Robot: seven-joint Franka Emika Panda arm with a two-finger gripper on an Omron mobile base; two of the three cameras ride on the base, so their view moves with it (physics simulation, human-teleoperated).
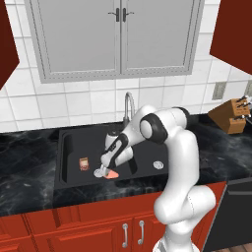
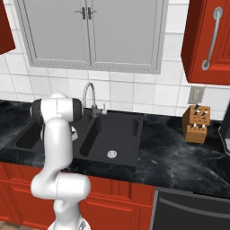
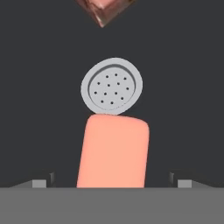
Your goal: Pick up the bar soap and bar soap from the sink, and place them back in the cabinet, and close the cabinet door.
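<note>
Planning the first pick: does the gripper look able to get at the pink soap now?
Probably yes: the gripper hangs open right over the pink soap on the sink floor, nothing between them.

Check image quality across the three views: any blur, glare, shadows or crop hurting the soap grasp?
Left base view: coarse and soft; the salmon-pink rounded bar soap is a small patch under the gripper. Right base view: the white arm hides much of the left basin of the black matte sink. Hand view: sharp, flat light, no glare; the brown soap block is cropped at the top.
</note>
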